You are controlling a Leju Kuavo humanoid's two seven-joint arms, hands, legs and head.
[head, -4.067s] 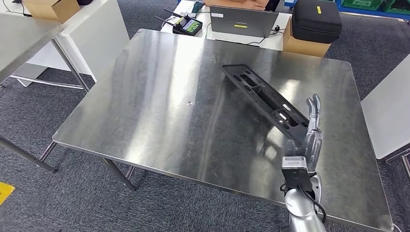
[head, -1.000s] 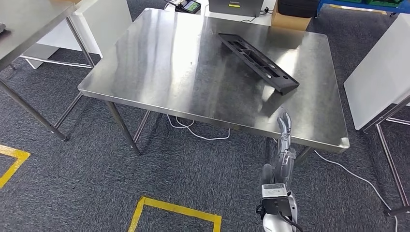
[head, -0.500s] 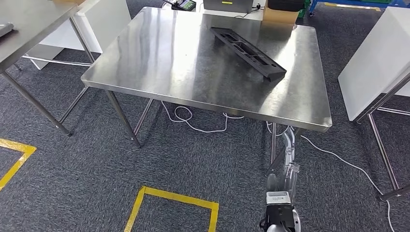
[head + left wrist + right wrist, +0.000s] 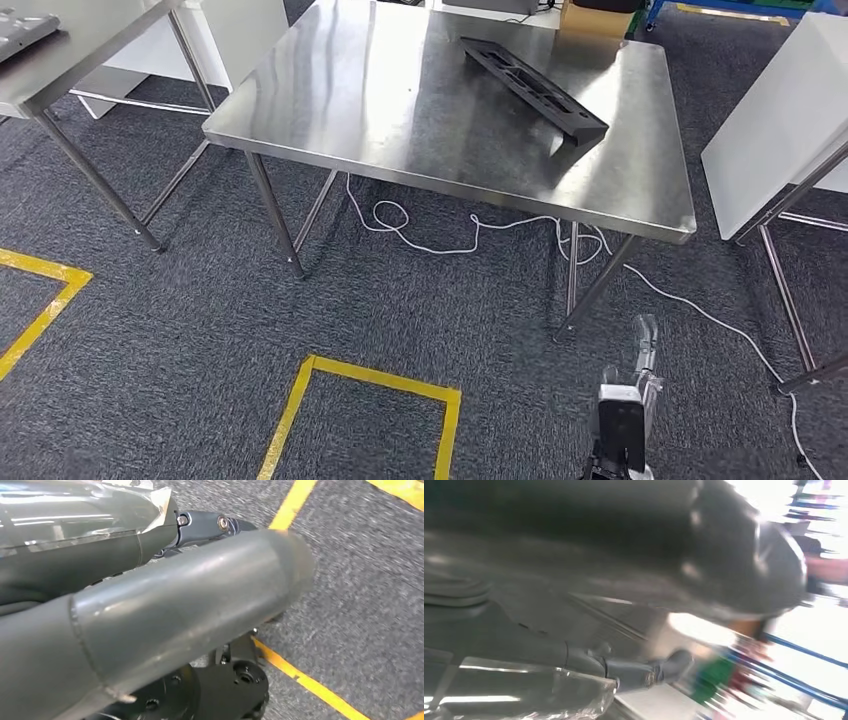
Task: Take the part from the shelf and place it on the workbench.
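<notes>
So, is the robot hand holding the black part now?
No. The part lies on the steel table, while the right robot hand hangs over the carpet.

silver right arm (image 4: 622,425), pale translucent-looking hand (image 4: 643,350); left hand (image 4: 150,615) thick grey thumb (screw near knuckle).

No legible text, label, brand, number or sign was found in any view. The yellow floor markings (image 4: 380,385) on the carpet were plain lines without characters. The right wrist view was too blurred to read.
</notes>
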